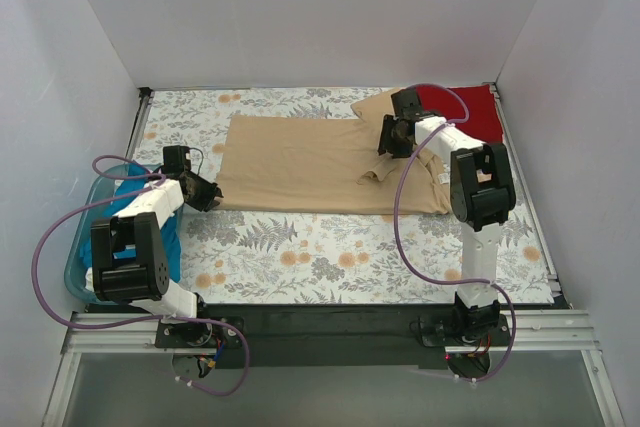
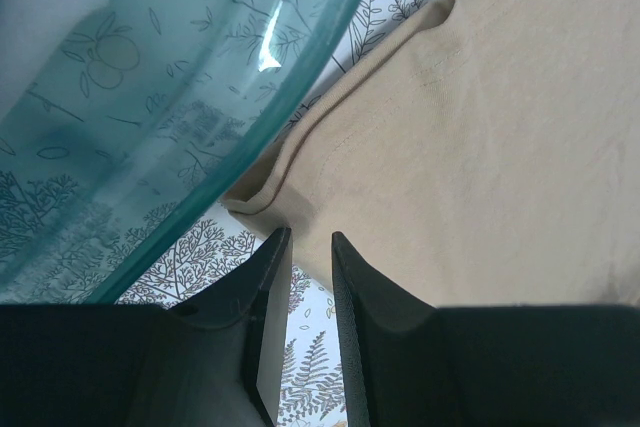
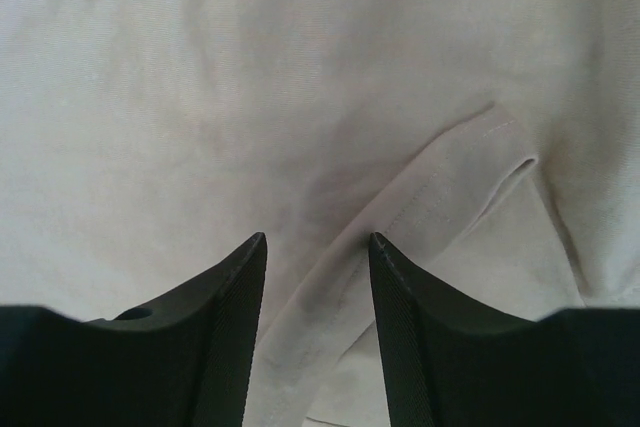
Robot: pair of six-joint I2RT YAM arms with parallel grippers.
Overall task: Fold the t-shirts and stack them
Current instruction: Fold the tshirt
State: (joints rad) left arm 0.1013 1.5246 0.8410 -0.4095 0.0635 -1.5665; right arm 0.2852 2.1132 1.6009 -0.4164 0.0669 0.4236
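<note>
— Where's the shirt?
— The tan t-shirt (image 1: 300, 162) lies flat mid-bench, long axis left to right, hem left, sleeves right.
— And your grippers?
— My left gripper (image 2: 310, 237), jaws narrowly apart, is at the hem's near corner beside the tub (image 1: 76, 255). My right gripper (image 3: 318, 239), open, straddles a sleeve fold (image 3: 450, 177). Only the top view shows the dark red t-shirt (image 1: 472, 112), far right.

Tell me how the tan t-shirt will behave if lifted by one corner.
The tan t-shirt is probably floppy: its sleeve lies creased and folded over. Lifted by one corner it would likely droop and drag. It looks thin, so probably light, and may bunch rather than slide if pushed over the tablecloth.
</note>
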